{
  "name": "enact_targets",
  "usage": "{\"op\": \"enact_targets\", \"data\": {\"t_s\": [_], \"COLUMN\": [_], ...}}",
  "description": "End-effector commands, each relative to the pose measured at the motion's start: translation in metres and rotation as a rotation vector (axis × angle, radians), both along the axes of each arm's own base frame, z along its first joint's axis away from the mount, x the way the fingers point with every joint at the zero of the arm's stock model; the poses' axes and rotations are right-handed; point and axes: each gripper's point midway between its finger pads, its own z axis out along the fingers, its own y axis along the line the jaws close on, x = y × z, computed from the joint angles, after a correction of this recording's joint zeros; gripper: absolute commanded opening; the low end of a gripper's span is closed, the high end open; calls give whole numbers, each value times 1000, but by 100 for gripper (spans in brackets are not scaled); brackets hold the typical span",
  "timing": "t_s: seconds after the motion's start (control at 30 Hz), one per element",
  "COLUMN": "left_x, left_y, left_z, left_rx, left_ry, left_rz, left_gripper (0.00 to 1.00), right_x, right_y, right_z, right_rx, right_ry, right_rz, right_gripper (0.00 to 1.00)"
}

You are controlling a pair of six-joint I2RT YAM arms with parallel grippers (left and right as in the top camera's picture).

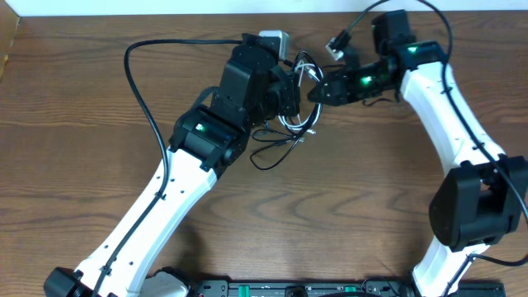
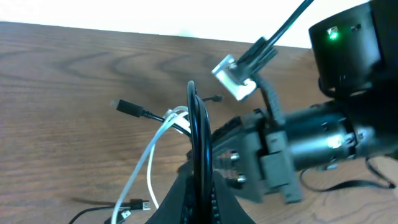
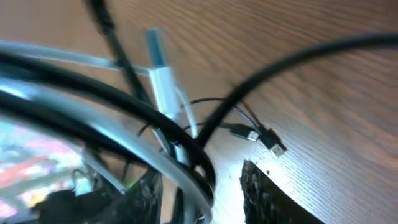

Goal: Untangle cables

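Observation:
The cables (image 1: 301, 103) are a small coil of black and white cords held up between my two grippers at the top middle of the table. My left gripper (image 1: 290, 95) is shut on the coil. In the left wrist view a black loop (image 2: 198, 134) stands upright between its fingers (image 2: 200, 199), and a white cord (image 2: 149, 165) hangs down to the left. My right gripper (image 1: 318, 91) is at the coil's right side. In the right wrist view the cords (image 3: 180, 155) pass between its open fingers (image 3: 211, 202), with a gap at the right finger. Loose plug ends (image 3: 264, 138) hang from the coil.
Loose black cord ends (image 1: 272, 148) hang in the air below the coil. The white block (image 1: 272, 39) on my left arm is its own wrist camera. My right arm's own wire and silver connector (image 2: 235, 78) hang close above the coil. The table's far edge is just behind.

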Motion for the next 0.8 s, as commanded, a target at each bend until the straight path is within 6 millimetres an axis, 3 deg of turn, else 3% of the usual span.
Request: {"op": "enact_targets", "data": {"t_s": [0.0,0.03,0.07,0.2,0.27,0.3,0.37,0.47,0.63,0.77], "left_x": [1,2,4,18,25,27,30,32,35,34], "left_y": [5,8,13,48,80,88,118,139,149,139], "left_z": [14,14,15,11,-2,-6,-18,-24,-29,-51], "left_rx": [-35,-36,-37,-28,1,8,35,51,79,101], "left_ry": [-16,-17,-17,8,58,74,124,147,148,219], "left_rz": [22,29,42,134,211,231,295,340,343,315], "left_gripper": [7,7,7,8,7,7,7,7,8,7], "right_x": [15,17,18,21,14,12,-14,-46,-77,-94], "right_y": [-37,-48,-52,-47,-24,-22,2,14,18,21], "right_z": [-22,-27,-29,-22,3,7,48,80,105,134], "right_rx": [-270,-327,-344,-283,-120,-99,118,292,416,551], "right_ry": [116,137,138,99,10,-4,-158,-243,-292,-344], "right_rz": [-377,-462,-484,-403,-185,-158,127,303,407,453], "right_gripper": [14,4,1,1,1,1,1,1,1,1]}}
